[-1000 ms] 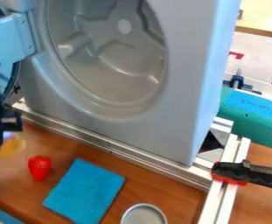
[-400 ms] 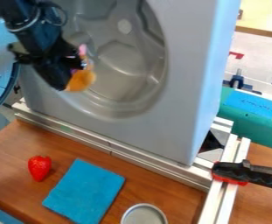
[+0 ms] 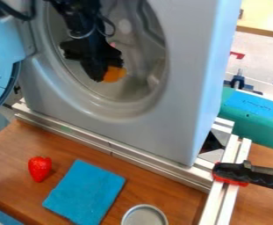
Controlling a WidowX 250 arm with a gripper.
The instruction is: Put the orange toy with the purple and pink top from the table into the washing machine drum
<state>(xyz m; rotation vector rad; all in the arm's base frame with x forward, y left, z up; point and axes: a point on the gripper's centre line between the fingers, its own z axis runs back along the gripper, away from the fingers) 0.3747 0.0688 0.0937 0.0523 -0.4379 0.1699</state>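
Observation:
The black gripper (image 3: 108, 75) hangs in front of the round drum opening of a grey washing machine (image 3: 182, 96), or just inside it. It is shut on an orange object (image 3: 114, 74), whose rounded end sticks out at the gripper's lower right. A small pink bit shows just above the gripper. On the wooden table below lie a red strawberry (image 3: 39, 168) at the left and a blue cloth (image 3: 84, 192) to its right. A round metal tin (image 3: 144, 216) stands at the bottom edge.
The machine's light blue door (image 3: 9, 66) stands open at the left. Metal rails (image 3: 112, 147) run along the machine's base. A black and red clamp (image 3: 247, 175) grips the rail at the right, with a green case (image 3: 261, 127) behind it.
The gripper has moved from the left edge, up and to the right, to the drum opening, carrying the orange object. The door stands at the same angle as in the earliest frame.

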